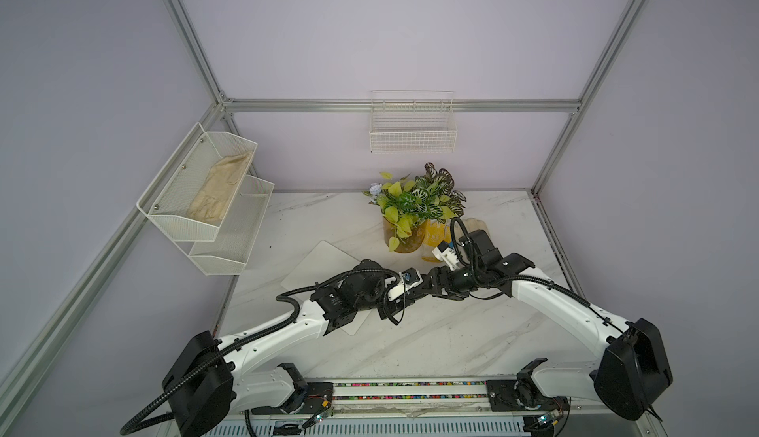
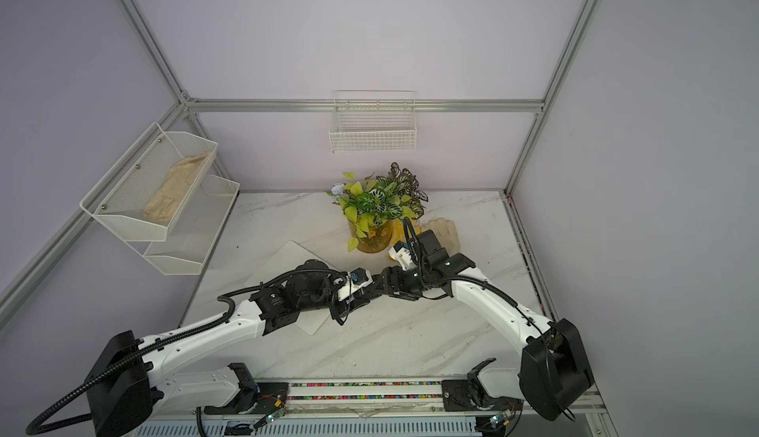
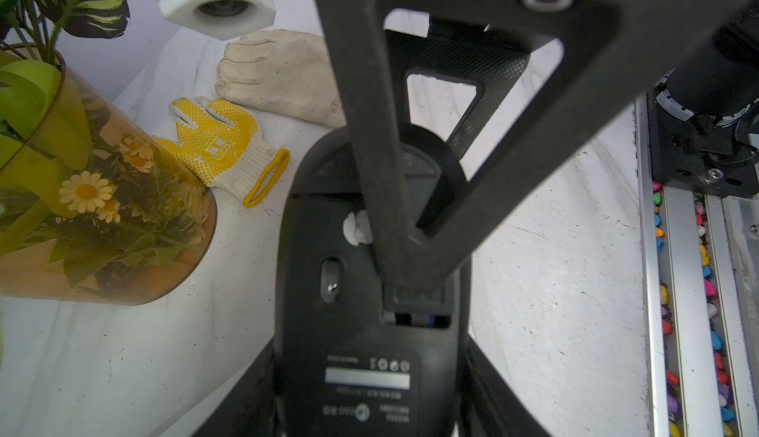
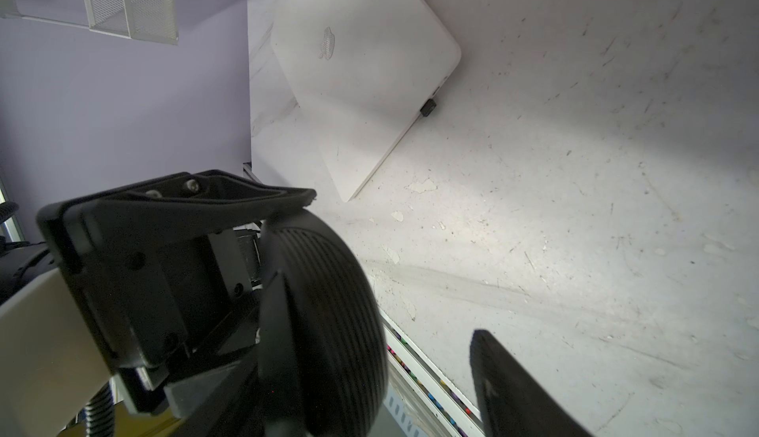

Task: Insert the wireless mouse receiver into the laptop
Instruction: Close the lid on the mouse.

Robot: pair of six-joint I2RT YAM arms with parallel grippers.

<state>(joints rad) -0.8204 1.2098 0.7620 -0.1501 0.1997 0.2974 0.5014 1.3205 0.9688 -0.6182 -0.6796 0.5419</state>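
My left gripper [image 3: 369,344] is shut on the black mouse [image 3: 361,291] and holds it above the table with its underside toward the wrist camera. My right gripper [image 4: 382,307] stands open astride the mouse [image 4: 324,311]. One of its fingers [image 3: 410,229] lies across the underside, its tip at the small slot [image 3: 415,318]. The white laptop [image 4: 361,85] lies shut on the table, partly under my left arm in both top views [image 1: 324,262] [image 2: 287,258]. An adapter [image 4: 428,107], a tiny black stub, sits against the laptop's side edge. Both grippers [image 1: 419,291] [image 1: 431,285] meet mid-table.
An amber vase of plants [image 1: 404,237] stands behind the grippers, with a yellow dotted glove [image 3: 221,143] and a beige glove [image 3: 279,73] beside it. A wire basket [image 1: 412,126] hangs on the back wall and mesh shelves [image 1: 205,192] on the left wall.
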